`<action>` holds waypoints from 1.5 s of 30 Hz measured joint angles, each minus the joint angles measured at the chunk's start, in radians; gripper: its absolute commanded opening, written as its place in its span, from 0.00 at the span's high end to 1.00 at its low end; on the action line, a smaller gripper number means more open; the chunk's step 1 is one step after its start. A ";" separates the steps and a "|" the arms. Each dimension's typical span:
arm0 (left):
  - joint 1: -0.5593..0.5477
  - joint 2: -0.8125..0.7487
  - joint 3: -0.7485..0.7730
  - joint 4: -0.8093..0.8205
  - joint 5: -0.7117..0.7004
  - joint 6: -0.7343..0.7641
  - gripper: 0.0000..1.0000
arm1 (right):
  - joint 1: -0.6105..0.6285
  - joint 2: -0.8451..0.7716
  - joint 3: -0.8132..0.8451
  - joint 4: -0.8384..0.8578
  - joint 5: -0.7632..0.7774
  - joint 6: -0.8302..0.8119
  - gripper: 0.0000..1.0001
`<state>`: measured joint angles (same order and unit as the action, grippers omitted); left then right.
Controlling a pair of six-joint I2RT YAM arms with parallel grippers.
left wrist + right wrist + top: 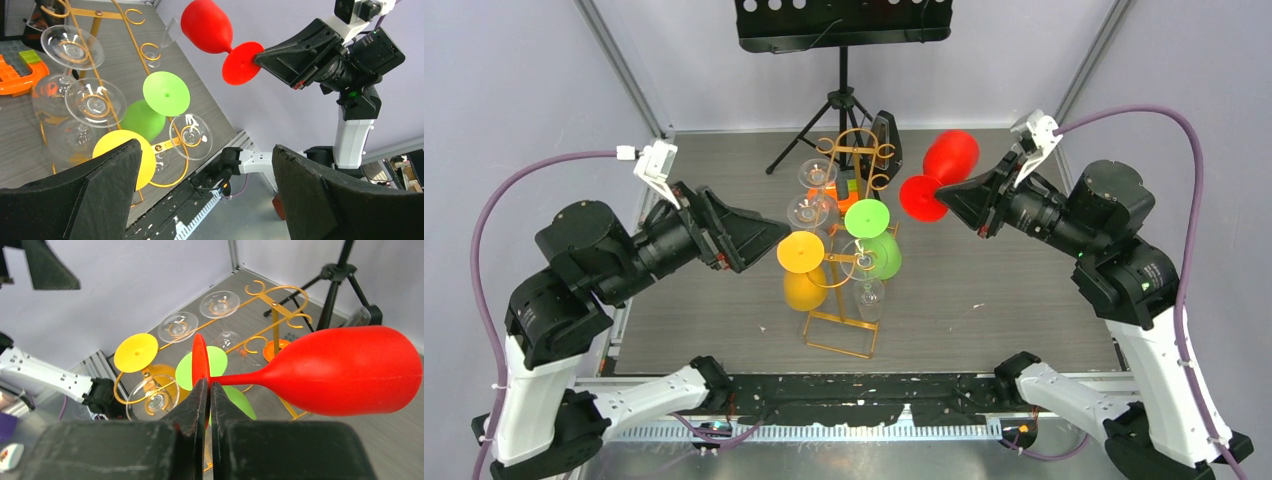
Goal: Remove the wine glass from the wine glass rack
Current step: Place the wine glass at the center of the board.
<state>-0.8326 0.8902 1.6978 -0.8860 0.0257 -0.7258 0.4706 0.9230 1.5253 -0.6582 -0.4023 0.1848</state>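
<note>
While I look down from the overhead view, my right gripper (pixel 944 197) pinches the red plastic wine glass (pixel 939 170) by its round foot, up in the air at centre right, clear of the gold wire wine glass rack (pixel 838 348). So the lift-off looks done!

My left gripper (pixel 779 243) sits spread wide just beside the yellow plastic glass (pixel 801 252), holding nothing.

Over to the left wrist view: the red plastic wine glass (pixel 207 25) floats at top centre, apart from the gold wire wine glass rack (pixel 107 14).

Right wrist view now: my fingers are pressed together on the foot's edge, the bowl (pixel 345 367) jutting right, and the rack (pixel 275 332) lies beyond. I reckon passing it to my left gripper comes next.
</note>
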 measured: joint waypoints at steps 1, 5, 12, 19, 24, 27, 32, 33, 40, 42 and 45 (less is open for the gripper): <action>0.004 0.007 0.006 0.000 0.006 0.001 0.01 | 0.018 0.000 0.005 0.002 0.001 -0.021 0.94; 0.035 0.032 0.036 0.000 0.047 0.000 0.01 | 0.102 0.006 0.008 0.019 -0.003 -0.113 0.94; 0.129 0.046 0.060 0.024 0.165 -0.023 0.01 | 0.284 0.024 0.008 0.071 -0.007 -0.308 0.94; 0.205 0.056 0.042 0.066 0.290 -0.052 0.01 | 0.450 0.037 0.008 0.141 0.012 -0.454 0.94; 0.221 0.074 0.037 0.084 0.352 -0.056 0.01 | 0.550 0.075 0.010 0.182 0.050 -0.552 0.94; 0.224 0.082 0.033 0.089 0.383 -0.057 0.02 | 0.590 0.108 0.013 0.196 0.072 -0.599 0.94; 0.224 0.082 0.004 0.099 0.428 -0.058 0.03 | 0.632 0.152 0.020 0.229 0.110 -0.651 0.94; 0.225 0.082 -0.002 0.102 0.433 -0.058 0.03 | 0.639 0.157 0.020 0.234 0.114 -0.657 0.94; 0.225 0.074 -0.055 0.113 0.455 -0.057 0.04 | 0.684 0.188 0.035 0.291 0.128 -0.681 0.94; 0.225 0.075 -0.056 0.126 0.466 -0.060 0.04 | 0.696 0.198 0.043 0.294 0.134 -0.687 0.94; 0.225 0.077 -0.056 0.132 0.472 -0.060 0.04 | 0.714 0.207 0.044 0.299 0.142 -0.697 0.94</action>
<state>-0.6079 0.9668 1.6413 -0.7544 0.4980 -0.7856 1.1847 1.1301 1.5692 -0.3592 -0.2604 -0.5117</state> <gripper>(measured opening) 0.965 0.083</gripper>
